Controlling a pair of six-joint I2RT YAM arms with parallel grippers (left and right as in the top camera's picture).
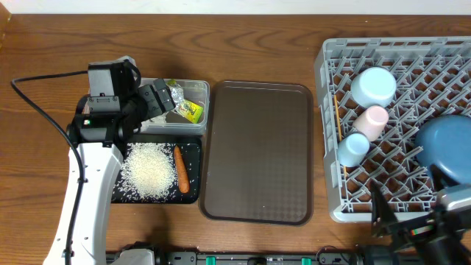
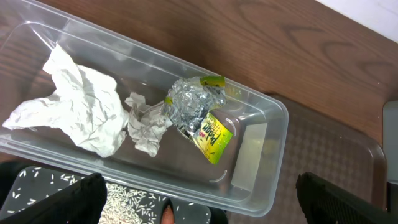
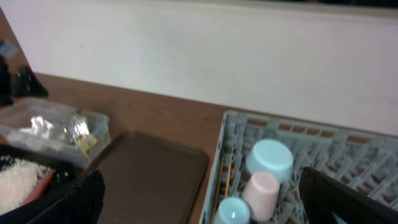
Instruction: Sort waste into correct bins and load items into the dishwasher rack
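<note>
My left gripper [image 1: 163, 103] hangs open over the near edge of the clear tub [image 2: 261, 124], with nothing held. In the tub lie crumpled white napkins [image 2: 81, 109], silver foil [image 2: 189, 106] and a yellow-green wrapper [image 2: 211, 138]. The black tray [image 1: 193, 147] in front of it holds loose rice [image 1: 151, 171] and a carrot [image 1: 181, 169]. The grey rack [image 1: 331, 88] at the right carries an upturned bowl [image 1: 373, 86], a pink cup [image 1: 373, 121] and two light blue cups. My right gripper [image 1: 409, 195] is open and empty above the rack's near edge.
A large flat brown serving tray [image 1: 257, 151] lies between the bins and the rack. A black cable [image 1: 44, 110] runs across the table to the left arm. Thin wooden sticks [image 1: 337, 121] rest along the rack's left side. A white wall [image 3: 217, 56] stands behind the table.
</note>
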